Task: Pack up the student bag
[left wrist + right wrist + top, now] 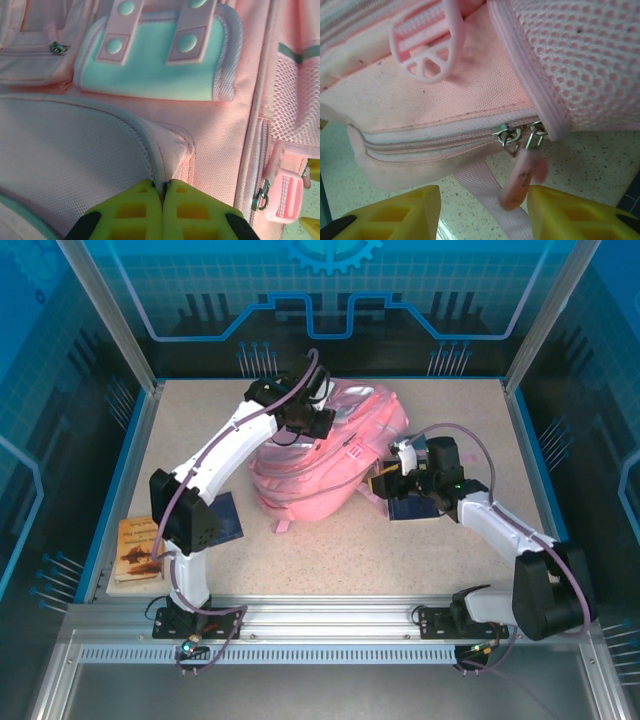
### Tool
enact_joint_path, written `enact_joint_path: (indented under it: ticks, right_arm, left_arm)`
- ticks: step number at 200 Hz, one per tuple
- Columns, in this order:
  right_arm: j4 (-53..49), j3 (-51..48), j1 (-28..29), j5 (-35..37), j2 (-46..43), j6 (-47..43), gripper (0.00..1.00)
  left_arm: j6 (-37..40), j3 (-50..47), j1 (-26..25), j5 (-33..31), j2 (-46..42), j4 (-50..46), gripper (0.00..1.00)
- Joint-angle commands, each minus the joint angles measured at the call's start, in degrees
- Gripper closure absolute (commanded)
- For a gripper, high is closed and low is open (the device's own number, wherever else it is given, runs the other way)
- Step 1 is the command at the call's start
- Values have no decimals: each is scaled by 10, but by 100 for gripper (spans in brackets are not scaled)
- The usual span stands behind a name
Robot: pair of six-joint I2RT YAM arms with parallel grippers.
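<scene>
The student bag [330, 445], a pink backpack, lies in the middle of the table. My left gripper [312, 421] rests on its upper part. In the left wrist view the left gripper [163, 185] is shut on a raised fold of the bag's fabric [172, 145] beside a zip seam. My right gripper [386, 483] is at the bag's right edge. In the right wrist view it [484, 196] stands open. Two metal zip sliders [517, 135] sit at the end of a closed zip. A pink pull tab [519, 182] dangles, blurred, just beside the right finger [570, 212], ungripped.
A dark blue book [412, 508] lies under my right wrist and another [228, 518] by the left arm's elbow. A brown book [138, 548] sits at the near left edge. A pink strap [487, 187] trails on the table between the right fingers.
</scene>
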Motion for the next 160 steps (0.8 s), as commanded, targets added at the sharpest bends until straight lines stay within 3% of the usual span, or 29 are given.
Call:
enact_joint_path:
  ticks: [1,62,160]
  right_arm:
    - [5,-16,-4,-9,-41,28,48]
    - [-2,16,-6,-56,-8,39,43]
    - [9,60,-10,-5,62,8,49]
  left_arm:
    - [29,5,7,27,-56,44,100]
    - [34,14,12,55,-58,46,100]
    - [50,14,12,73,-59,34,100]
